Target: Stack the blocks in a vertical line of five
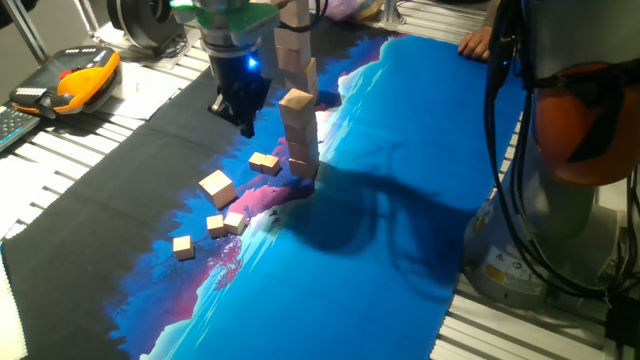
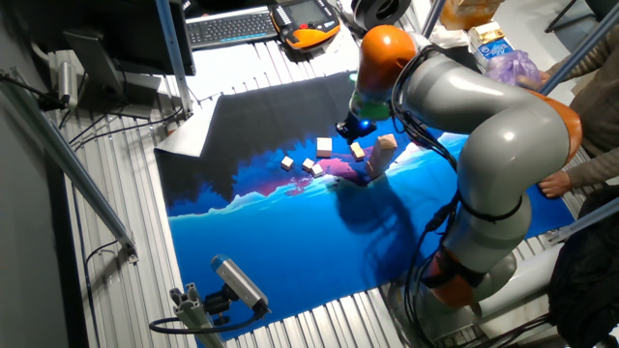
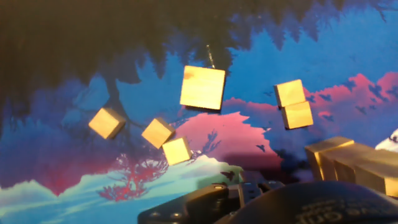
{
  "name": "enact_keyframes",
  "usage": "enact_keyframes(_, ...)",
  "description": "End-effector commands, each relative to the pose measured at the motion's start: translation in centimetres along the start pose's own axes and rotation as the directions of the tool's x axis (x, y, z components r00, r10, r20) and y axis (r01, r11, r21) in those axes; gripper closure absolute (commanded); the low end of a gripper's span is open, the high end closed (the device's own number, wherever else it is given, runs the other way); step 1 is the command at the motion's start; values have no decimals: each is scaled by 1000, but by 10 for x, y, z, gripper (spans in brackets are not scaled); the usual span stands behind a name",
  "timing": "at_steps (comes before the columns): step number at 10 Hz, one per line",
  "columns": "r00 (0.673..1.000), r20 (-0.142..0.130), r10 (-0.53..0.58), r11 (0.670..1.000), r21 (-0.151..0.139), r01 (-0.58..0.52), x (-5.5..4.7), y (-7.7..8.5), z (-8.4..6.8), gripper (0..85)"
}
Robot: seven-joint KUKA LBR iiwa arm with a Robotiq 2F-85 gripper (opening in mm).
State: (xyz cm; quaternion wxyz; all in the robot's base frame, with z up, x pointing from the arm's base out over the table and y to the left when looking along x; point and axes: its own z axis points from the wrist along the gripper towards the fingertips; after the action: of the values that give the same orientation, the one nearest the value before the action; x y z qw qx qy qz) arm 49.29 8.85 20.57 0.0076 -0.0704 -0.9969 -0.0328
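Your gripper (image 1: 243, 112) hangs beside the leaning stack of blocks (image 1: 298, 120) with nothing between its fingers, though how wide they stand I cannot tell, and the loose blocks (image 3: 202, 88) lie scattered near the stack's base, ready for picking

the top of the stack of blocks (image 1: 298, 110) was cut off by the frame's upper edge; the hand (image 1: 243, 112) fingertips were too dark to tell whether parted.
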Motion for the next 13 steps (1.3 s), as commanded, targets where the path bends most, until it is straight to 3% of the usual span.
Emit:
enact_keyframes(1,1000,-11,-10,1000,-12,10,0,0,0,850)
enact_keyframes(2,999,-43,7,999,-50,-9,0,0,0,850)
enact_keyframes(3,998,-48,33,999,-39,-35,-5,12,1,850)
enact_keyframes(4,997,-38,68,998,7,-68,-11,37,6,680)
enact_keyframes(5,996,-22,87,996,28,-87,-16,57,10,340)
enact_keyframes(6,996,7,88,995,45,-89,-21,69,18,340)
enact_keyframes(7,997,31,75,995,69,-77,-26,75,29,170)
enact_keyframes(10,998,43,49,996,78,-53,-53,76,62,170)
enact_keyframes(12,999,35,36,997,71,-39,-68,65,75,170)
enact_keyframes(13,998,45,34,996,75,-37,-71,58,84,170)
